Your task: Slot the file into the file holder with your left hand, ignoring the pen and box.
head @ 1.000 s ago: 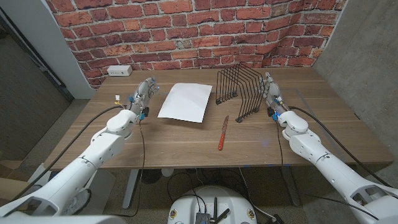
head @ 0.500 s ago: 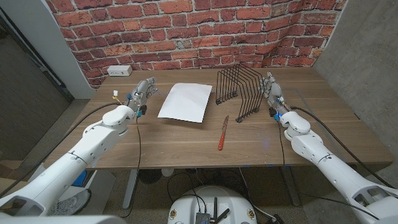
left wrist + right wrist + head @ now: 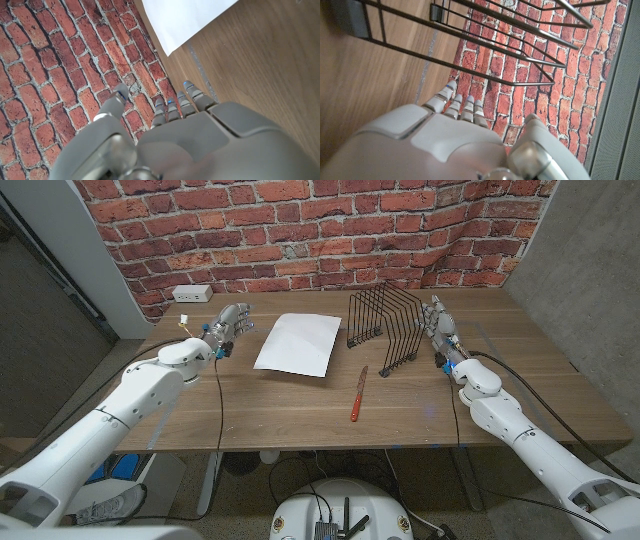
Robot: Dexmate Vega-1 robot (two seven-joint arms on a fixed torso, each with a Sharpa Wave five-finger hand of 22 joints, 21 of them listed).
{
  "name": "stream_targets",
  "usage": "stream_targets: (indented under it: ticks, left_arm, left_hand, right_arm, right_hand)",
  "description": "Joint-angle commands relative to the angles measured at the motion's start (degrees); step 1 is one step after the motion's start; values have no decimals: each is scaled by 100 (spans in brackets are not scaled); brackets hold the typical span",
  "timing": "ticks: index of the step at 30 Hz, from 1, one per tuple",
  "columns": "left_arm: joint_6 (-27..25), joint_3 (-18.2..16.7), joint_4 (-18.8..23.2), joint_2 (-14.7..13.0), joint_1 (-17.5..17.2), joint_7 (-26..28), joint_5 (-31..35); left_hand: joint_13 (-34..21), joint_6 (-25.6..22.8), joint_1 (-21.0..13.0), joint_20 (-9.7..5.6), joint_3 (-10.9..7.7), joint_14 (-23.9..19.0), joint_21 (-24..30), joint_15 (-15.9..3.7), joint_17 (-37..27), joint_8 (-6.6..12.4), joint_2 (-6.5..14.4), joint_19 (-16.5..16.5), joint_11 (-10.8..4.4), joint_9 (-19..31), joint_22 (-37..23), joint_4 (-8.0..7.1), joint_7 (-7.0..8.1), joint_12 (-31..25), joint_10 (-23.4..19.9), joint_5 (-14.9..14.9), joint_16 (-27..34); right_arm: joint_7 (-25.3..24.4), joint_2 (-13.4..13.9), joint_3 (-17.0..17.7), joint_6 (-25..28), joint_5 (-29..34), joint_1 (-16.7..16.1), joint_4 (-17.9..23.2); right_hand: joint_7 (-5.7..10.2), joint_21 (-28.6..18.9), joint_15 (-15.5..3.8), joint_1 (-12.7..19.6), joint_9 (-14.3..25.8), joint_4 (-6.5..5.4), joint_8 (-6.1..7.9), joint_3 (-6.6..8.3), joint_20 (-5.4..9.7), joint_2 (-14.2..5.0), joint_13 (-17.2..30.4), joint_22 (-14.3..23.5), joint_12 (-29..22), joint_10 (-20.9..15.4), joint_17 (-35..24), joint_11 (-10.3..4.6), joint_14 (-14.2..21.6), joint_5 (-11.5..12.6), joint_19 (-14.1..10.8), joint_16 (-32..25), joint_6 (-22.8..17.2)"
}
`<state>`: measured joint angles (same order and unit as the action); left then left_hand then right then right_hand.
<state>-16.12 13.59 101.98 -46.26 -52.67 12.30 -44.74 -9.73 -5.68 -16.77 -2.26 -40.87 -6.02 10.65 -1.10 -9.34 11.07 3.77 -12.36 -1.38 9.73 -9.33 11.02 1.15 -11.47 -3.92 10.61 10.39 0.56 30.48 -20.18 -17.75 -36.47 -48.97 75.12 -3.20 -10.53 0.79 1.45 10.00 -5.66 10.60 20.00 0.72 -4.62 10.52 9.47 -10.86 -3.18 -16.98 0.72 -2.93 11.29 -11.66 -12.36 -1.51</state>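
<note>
On the table (image 3: pixel 300 415) the file (image 3: pixel 298 343) lies flat as a white sheet, between the left hand (image 3: pixel 228 326) and the holder (image 3: pixel 383 328), touching neither. Left wrist view cuts the file (image 3: pixel 185 20) off at the frame edge, only one corner showing; left hand (image 3: pixel 175 140) there is seen from the back, fingertips (image 3: pixel 172 107) reaching toward the brick wall (image 3: pixel 55 65), nothing between them. Head view shows that hand released, fingers loosely apart, at the table's far left, near the file's edge but apart from it. It does not touch the wood. Right hand (image 3: pixel 437 322) stands just beside the holder's right side, fingers straight, empty; contact with the wires unclear. Right wrist view shows its back (image 3: pixel 455 145) and the holder (image 3: pixel 485 40) wires only in part. Red-handled knife (image 3: pixel 358 393) lies in front of the holder, its detail too small to read. White socket box (image 3: pixel 192 293) sits against the wall
</note>
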Motion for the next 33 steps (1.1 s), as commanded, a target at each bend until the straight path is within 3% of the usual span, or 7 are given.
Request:
stream_targets:
  ticks: [1, 7, 16, 19, 23, 33]
  left_arm:
    - [-1316, -68, 315, -252, 296, 370, -577]
    - [-1785, -2, 353, -391, 539, 429, -687]
    - [-2423, 47, 202, -475, 912, 319, -1041]
    - [-2518, 14, 101, -402, 976, 338, -1197]
    - [-2622, 39, -46, -348, 1093, 283, -1336]
    - [-2930, 223, -441, -333, 1453, -63, -1520]
  left_hand:
    - [-20, -189, -345, -142, 25, -335, 63, 35, -10, 70, -121, -301, 58, 16, -7, -1, -198, -41, -298, -13, 45]
    - [-21, -233, -502, -86, 79, -504, 76, 103, -9, 43, -197, -483, 143, 17, -10, -16, -450, -29, -420, -22, 36]
    - [-25, -338, -503, -25, 254, -684, 71, 211, -13, 15, -390, -644, 369, 21, -14, -63, -646, -16, -559, -56, 32]
    - [-26, -424, -533, 49, 310, -838, 84, 309, -14, 19, -437, -769, 449, 25, -16, -69, -807, -27, -681, -48, 48]
    - [-28, -567, -693, 169, 357, -1123, 92, 471, -12, 22, -476, -980, 691, 27, -18, -54, -1084, -31, -897, -23, 59]
    - [-36, -768, -1052, 387, 342, -1437, 95, 637, -16, 33, -446, -1243, 955, 36, -30, -37, -1265, -45, -1230, 41, 45]
  right_arm:
    - [-36, -39, 4, -88, 42, -5, -46]
    - [-17, -74, -10, -166, 68, 17, -83]
    - [-57, -73, -12, -146, 82, 13, -57]
    - [-125, -89, -8, -162, 111, 2, -51]
    - [-178, -96, -2, -174, 133, -11, -42]
    - [-284, -105, -4, -115, 160, -20, -24]
  right_hand:
    - [-5, -36, -32, 58, 7, -3, 33, 58, 1, -160, 15, 14, -36, -34, 3, 2, 3, 31, -81, -10, -51]
    - [6, -36, -34, 65, 6, 1, 30, 63, -3, -160, 15, 14, -35, -40, 9, -11, 17, 31, -86, -13, -54]
    - [31, -35, -37, 57, 5, -9, 25, 66, 12, -173, 15, 14, -32, -39, 8, -18, 15, 30, -88, -15, -49]
    - [52, -34, -38, 64, 5, -5, 28, 69, 14, -179, 14, 14, -32, -45, 11, -19, 17, 31, -88, -16, -62]
    - [96, -37, -56, 74, 3, 0, 29, 77, 22, -191, 14, 14, -38, -65, 15, -24, 25, 33, -99, -19, -75]
    - [199, -45, -80, 98, 1, 7, 57, 107, 42, -236, 14, 14, -48, -109, 24, -30, 57, 41, -130, -30, -178]
